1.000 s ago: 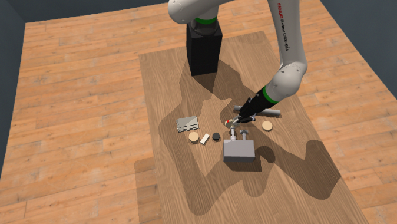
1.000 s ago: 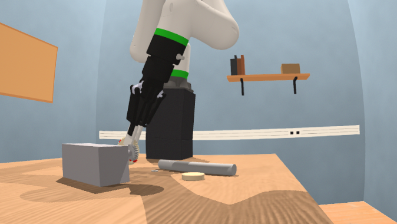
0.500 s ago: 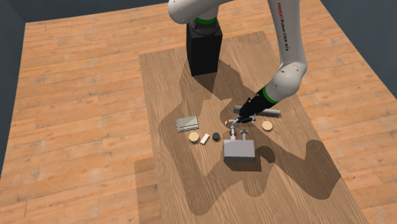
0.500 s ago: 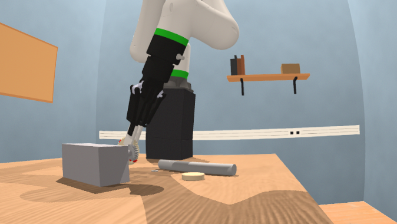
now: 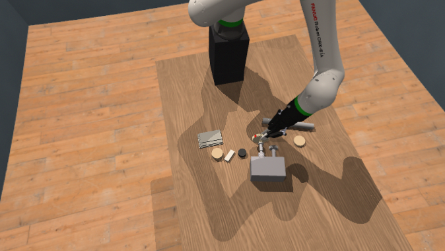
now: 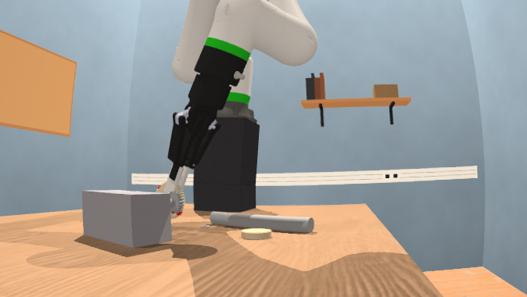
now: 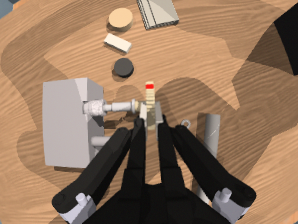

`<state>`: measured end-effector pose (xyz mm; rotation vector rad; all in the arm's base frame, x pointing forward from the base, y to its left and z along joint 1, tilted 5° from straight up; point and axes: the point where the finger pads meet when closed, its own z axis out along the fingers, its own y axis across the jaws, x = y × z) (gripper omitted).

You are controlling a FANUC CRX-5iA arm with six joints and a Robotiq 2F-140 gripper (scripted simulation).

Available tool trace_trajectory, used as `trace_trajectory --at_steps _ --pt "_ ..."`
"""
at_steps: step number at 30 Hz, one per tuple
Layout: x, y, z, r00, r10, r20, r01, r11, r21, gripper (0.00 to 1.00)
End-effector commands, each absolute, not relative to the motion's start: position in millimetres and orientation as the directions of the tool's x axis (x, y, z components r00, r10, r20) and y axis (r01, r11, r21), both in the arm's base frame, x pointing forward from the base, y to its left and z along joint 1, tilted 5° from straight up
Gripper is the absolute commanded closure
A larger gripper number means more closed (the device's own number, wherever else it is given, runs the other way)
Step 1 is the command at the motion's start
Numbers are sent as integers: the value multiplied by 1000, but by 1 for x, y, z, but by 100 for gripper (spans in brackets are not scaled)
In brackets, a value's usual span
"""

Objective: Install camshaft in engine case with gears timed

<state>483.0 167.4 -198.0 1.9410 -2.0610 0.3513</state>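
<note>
The grey engine case point(image 5: 267, 168) point(image 6: 121, 216) point(image 7: 63, 123) stands upright on the table. The camshaft lies level in front of it. Its shaft point(image 5: 261, 149) point(image 7: 116, 106) points at the case's front face and its tip reaches the bearing there. Its cream big gear point(image 5: 257, 137) point(image 6: 178, 200) point(image 7: 150, 99) carries a red mark on the rim and stands a shaft's length off the case. My gripper point(image 5: 264, 135) point(image 6: 176, 183) point(image 7: 150, 109) is shut on the rim of that gear. The small crank gear point(image 5: 272, 147) sticks out beside the shaft, apart from the big gear.
A grey cylinder point(image 5: 304, 125) point(image 6: 262, 222) point(image 7: 212, 132) and a tan disc point(image 5: 299, 141) point(image 6: 256, 234) lie behind the gripper. A ribbed block point(image 5: 210, 139) point(image 7: 157, 8), another tan disc point(image 5: 216, 153) point(image 7: 120, 18), a white block point(image 5: 229, 155) point(image 7: 117, 43) and a black disc point(image 5: 242, 152) point(image 7: 123, 67) lie beside the case.
</note>
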Motion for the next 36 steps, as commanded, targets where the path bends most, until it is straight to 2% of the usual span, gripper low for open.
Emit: trace_trajectory --at_steps 1,36 --pt "484 168 -197 -52 -928 369 -998 64 18 86" --pt "496 167 -197 -52 -928 369 -998 64 18 86"
